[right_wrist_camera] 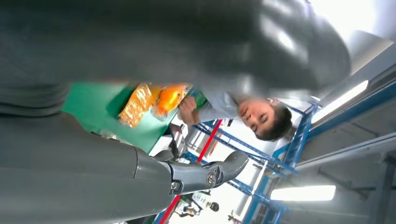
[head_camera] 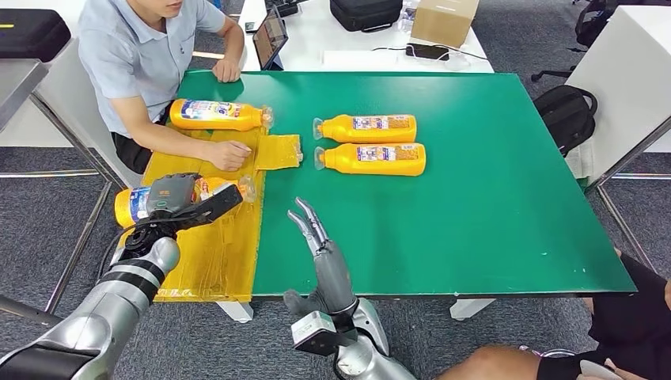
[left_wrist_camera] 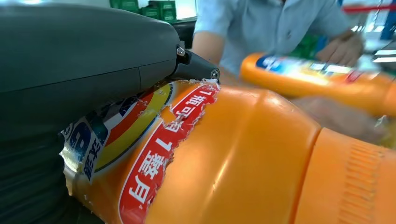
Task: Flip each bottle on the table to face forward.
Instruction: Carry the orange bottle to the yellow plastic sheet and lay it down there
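Gripping one orange bottle (head_camera: 134, 203) (label torn), the left hand (head_camera: 178, 198) was above the yellow sheet (head_camera: 207, 257); three more bottles lay beyond it. The right hand (head_camera: 316, 233) hovered empty, fingers extended.

A person (head_camera: 138, 55) in a light blue shirt sits at the far left of the green worktop (head_camera: 475, 206), one hand on a yellow plastic sheet (head_camera: 210, 245). Behind, a white table (head_camera: 348, 43) carries a cardboard box (head_camera: 445, 20), black bag (head_camera: 365, 12) and laptop (head_camera: 271, 36). A black backpack (head_camera: 566, 115) lies on the grey floor.
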You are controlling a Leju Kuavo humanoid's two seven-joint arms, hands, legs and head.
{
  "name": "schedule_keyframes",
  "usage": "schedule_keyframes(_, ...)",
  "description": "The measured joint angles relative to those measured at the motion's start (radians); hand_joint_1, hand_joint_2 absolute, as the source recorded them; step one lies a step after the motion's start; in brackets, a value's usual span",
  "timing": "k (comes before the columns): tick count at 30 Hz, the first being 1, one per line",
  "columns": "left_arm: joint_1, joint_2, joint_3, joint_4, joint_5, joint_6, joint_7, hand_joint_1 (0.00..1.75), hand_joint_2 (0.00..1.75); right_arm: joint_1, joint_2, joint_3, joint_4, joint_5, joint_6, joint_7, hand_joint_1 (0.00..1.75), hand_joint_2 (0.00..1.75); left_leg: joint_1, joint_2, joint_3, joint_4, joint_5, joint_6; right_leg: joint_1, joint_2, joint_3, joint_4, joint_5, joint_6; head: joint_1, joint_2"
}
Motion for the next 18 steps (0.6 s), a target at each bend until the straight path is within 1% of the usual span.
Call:
schedule_keyframes(2, -0.015, 0.000, -0.005, 0.044, -0.010, -0.015, 0.007, 1.75, 1.75, 0.000, 0.004, 0.006, 0.002, -0.006, 0.016, 0.000, 0.00, 1.75, 0.000, 0.000, 0.000, 0.000, 0.000, 0.000, 0.000, 0.000, 0.000, 0.000, 0.000, 0.000, 0.000, 0.000)
schedule_keyframes(3, -0.020, -0.002, -0.007, 0.064, -0.013, -0.026, 0.008, 1.75, 1.75, 0.000, 0.005, 0.010, 0.003, -0.009, 0.025, 0.000, 0.00, 1.31, 0.000, 0.000, 0.000, 0.000, 0.000, 0.000, 0.000, 0.000, 0.000, 0.000, 0.000, 0.000, 0.000, 0.000)
schedule_keyframes(4, -0.024, -0.003, -0.008, 0.080, -0.014, -0.035, 0.006, 1.67, 1.75, 0.000, 0.007, 0.013, 0.004, -0.012, 0.031, 0.000, 0.00, 0.87, 0.000, 0.000, 0.000, 0.000, 0.000, 0.000, 0.000, 0.000, 0.000, 0.000, 0.000, 0.000, 0.000, 0.000)
schedule_keyframes(6, -0.028, -0.008, -0.009, 0.106, -0.005, -0.056, -0.006, 1.12, 1.75, 0.000, 0.009, 0.018, 0.007, -0.022, 0.041, 0.000, 0.00, 0.00, 0.000, 0.000, 0.000, 0.000, 0.000, 0.000, 0.000, 0.000, 0.000, 0.000, 0.000, 0.000, 0.000, 0.000)
schedule_keyframes(7, -0.028, -0.010, -0.009, 0.115, 0.005, -0.068, -0.016, 0.79, 1.75, 0.000, 0.010, 0.018, 0.008, -0.030, 0.045, 0.000, 0.00, 0.00, 0.000, 0.000, 0.000, 0.000, 0.000, 0.000, 0.000, 0.000, 0.000, 0.000, 0.000, 0.000, 0.000, 0.000)
schedule_keyframes(8, -0.028, -0.012, -0.008, 0.123, 0.021, -0.083, -0.030, 0.51, 1.75, 0.000, 0.011, 0.019, 0.009, -0.039, 0.050, 0.000, 0.00, 0.00, 0.000, 0.000, 0.000, 0.000, 0.000, 0.000, 0.000, 0.000, 0.000, 0.000, 0.000, 0.000, 0.000, 0.000)
schedule_keyframes(10, -0.029, -0.015, -0.001, 0.135, 0.057, -0.114, -0.060, 0.31, 1.75, 0.000, 0.013, 0.019, 0.009, -0.053, 0.057, 0.000, 0.00, 0.00, 0.000, 0.000, 0.000, 0.000, 0.000, 0.000, 0.000, 0.000, 0.000, 0.000, 0.000, 0.000, 0.000, 0.000)
schedule_keyframes(11, -0.030, -0.017, 0.004, 0.139, 0.076, -0.129, -0.074, 0.22, 1.75, 0.000, 0.013, 0.019, 0.009, -0.058, 0.060, 0.000, 0.00, 0.00, 0.000, 0.000, 0.000, 0.000, 0.000, 0.000, 0.000, 0.000, 0.001, 0.000, 0.000, 0.000, 0.000, 0.000)
schedule_keyframes(14, -0.031, -0.022, 0.028, 0.147, 0.147, -0.187, -0.123, 0.03, 1.75, -0.001, 0.015, 0.018, 0.010, -0.069, 0.074, 0.000, 0.00, 0.00, 0.000, 0.000, 0.000, 0.000, 0.000, 0.000, 0.000, 0.000, 0.001, 0.000, 0.000, 0.000, 0.000, 0.000)
schedule_keyframes(16, -0.032, -0.027, 0.053, 0.148, 0.205, -0.235, -0.166, 0.00, 1.75, -0.001, 0.015, 0.018, 0.012, -0.075, 0.083, 0.000, 0.00, 0.00, 0.000, -0.001, 0.000, 0.000, 0.000, 0.000, 0.000, -0.001, 0.002, 0.000, 0.000, 0.000, 0.000, 0.000)
schedule_keyframes(18, -0.034, -0.030, 0.075, 0.148, 0.249, -0.278, -0.203, 0.00, 1.75, -0.001, 0.015, 0.018, 0.014, -0.078, 0.088, 0.000, 0.00, 0.00, 0.000, -0.002, 0.001, 0.000, 0.000, 0.000, 0.000, -0.001, 0.002, 0.000, 0.000, 0.000, 0.000, 0.000)
